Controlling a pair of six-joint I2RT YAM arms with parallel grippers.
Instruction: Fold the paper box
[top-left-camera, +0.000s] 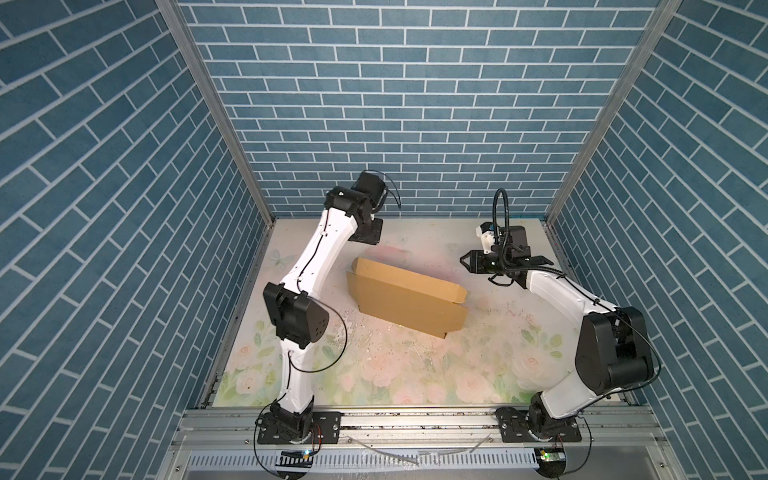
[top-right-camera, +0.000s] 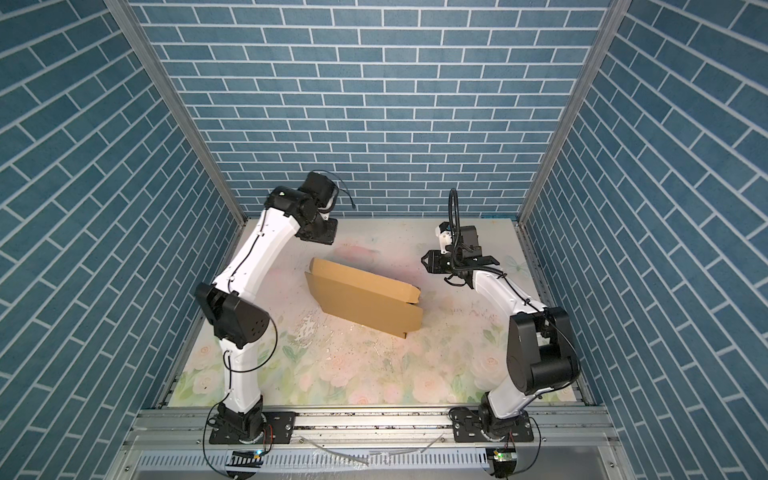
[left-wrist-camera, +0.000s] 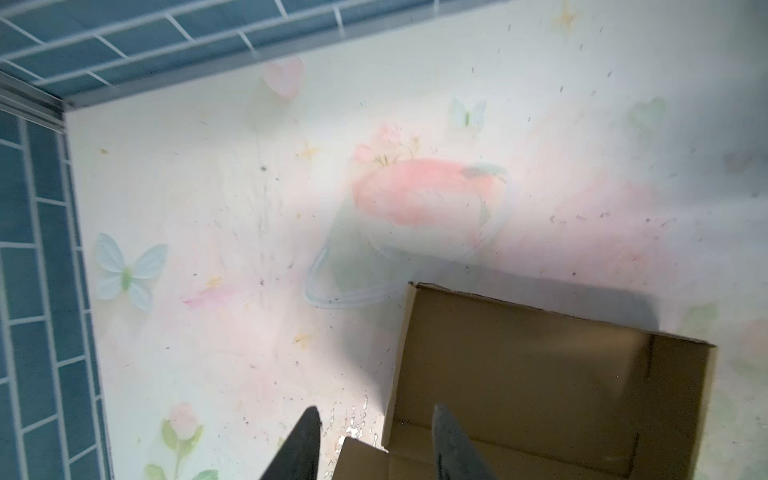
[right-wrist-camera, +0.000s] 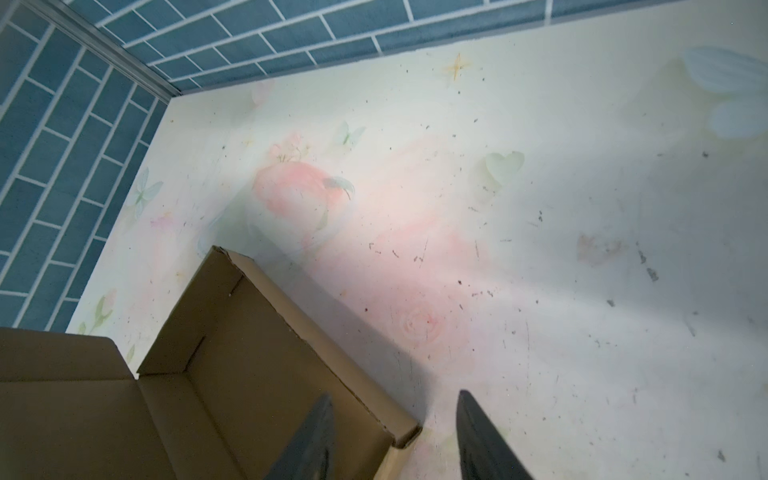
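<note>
The brown box (top-left-camera: 399, 299) sits mid-desk (top-left-camera: 415, 374), nearer the back edge. It is a shallow tray, bare cardboard inside, with one large panel tilted up. The left gripper (left-wrist-camera: 376, 409) and right gripper (right-wrist-camera: 395, 395) hang near it, jaws moderately apart, holding nothing.

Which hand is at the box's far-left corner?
The left hand, open above that corner of the paper box. The right hand, also open, is by the opposite, right end.

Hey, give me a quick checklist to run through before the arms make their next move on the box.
1. Left gripper open and empty: ok.
2. Right gripper open and empty: ok.
3. Box resting on the table: ok.
4. Box fully shut: not ok, its inside shows in both wrist views.
5. Box ends tucked in: cannot tell.
</note>
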